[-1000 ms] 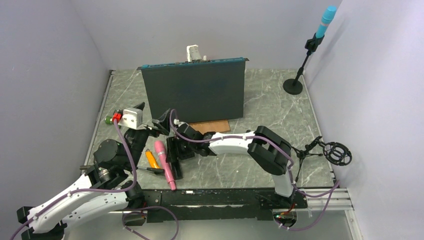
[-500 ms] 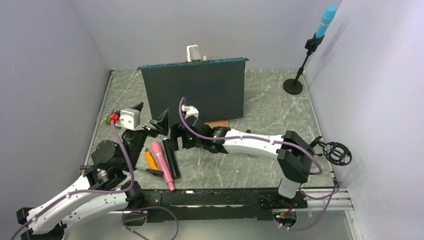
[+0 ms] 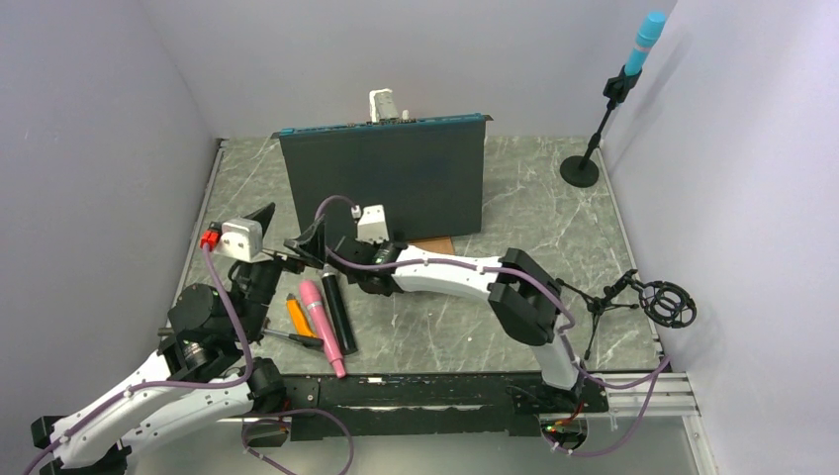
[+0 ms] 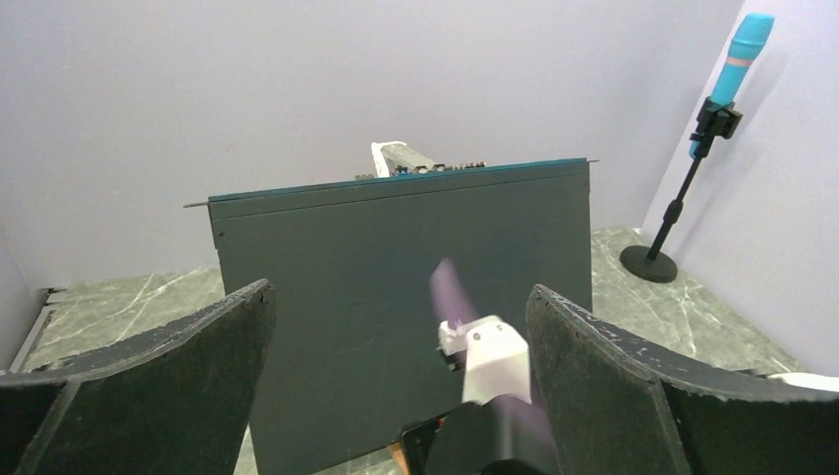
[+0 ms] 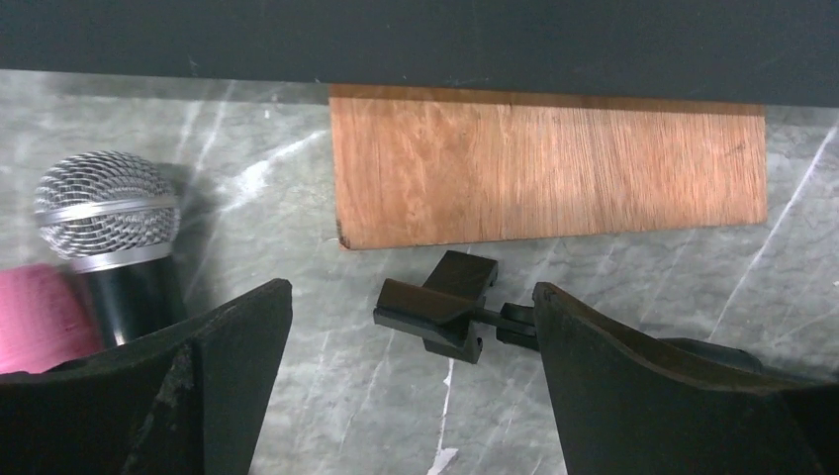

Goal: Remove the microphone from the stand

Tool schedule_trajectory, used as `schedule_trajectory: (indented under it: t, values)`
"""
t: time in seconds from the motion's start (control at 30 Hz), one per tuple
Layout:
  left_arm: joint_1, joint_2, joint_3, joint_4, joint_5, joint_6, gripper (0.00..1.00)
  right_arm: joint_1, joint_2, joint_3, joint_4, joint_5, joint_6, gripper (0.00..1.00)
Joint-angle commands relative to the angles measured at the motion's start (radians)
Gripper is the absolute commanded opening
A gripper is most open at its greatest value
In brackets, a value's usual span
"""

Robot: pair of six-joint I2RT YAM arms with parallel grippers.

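Right gripper [image 5: 411, 297]: released, with the jaws spread wide and nothing between them. It hangs low over the worktop [image 3: 534, 218] just in front of the dark panel [image 3: 386, 183], above a small black clip [image 5: 440, 312].
Left gripper [image 4: 398, 292]: also spread wide and empty. It is raised, faces the panel's left half and sits close beside the right gripper.
Task's thing: the black microphone [image 5: 107, 213] lies flat in front of the panel's left end, mesh head towards the panel, in no holder. The only microphone seated in a stand is the blue microphone [image 3: 648, 42], on the tall stand [image 3: 597, 134] beyond the panel's right end.
Risk, near: one right finger is just beside the mesh head. A sideways move would likely nudge the round body and roll it against the pink microphone [image 3: 322, 315] just beside it.
Risk, arms: both grippers crowd one spot before the panel, so a swing by either could strike the other.
Risk, far: if the blue microphone is wanted, its stand looks slim and top-heavy. A pull with the base unheld may tip it.
Around: a wooden board [image 5: 544, 168] lies at the panel's foot and an orange tool [image 3: 298, 315] left of the pink microphone. A tripod with shock mount [image 3: 668, 302] is well right of the panel.
In the way: the panel stands between the left gripper and the far corner.
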Motion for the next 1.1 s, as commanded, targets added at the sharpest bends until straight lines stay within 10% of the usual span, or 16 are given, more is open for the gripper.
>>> schedule_trajectory:
  t: [0.0, 0.27, 0.47, 0.57, 1.07]
  values:
    - [-0.004, -0.004, 0.008, 0.028, 0.016, 0.001, 0.99, 0.018, 0.085, 0.086, -0.098, 0.092, 0.020, 0.91]
    - [-0.004, -0.006, 0.012, 0.020, 0.015, -0.001, 0.99, 0.038, 0.175, 0.125, -0.143, 0.191, 0.052, 0.71]
    - [-0.004, -0.009, 0.011, 0.021, 0.010, 0.002, 0.99, 0.039, 0.096, 0.014, -0.097, 0.245, 0.066, 0.36]
    - [-0.004, -0.014, 0.005, 0.030, 0.008, 0.004, 0.99, 0.038, -0.024, -0.099, -0.016, 0.263, 0.050, 0.01]
    - [-0.005, -0.020, 0.001, 0.033, 0.005, 0.000, 0.98, -0.054, -0.758, -0.543, 0.463, -0.209, -0.040, 0.00]
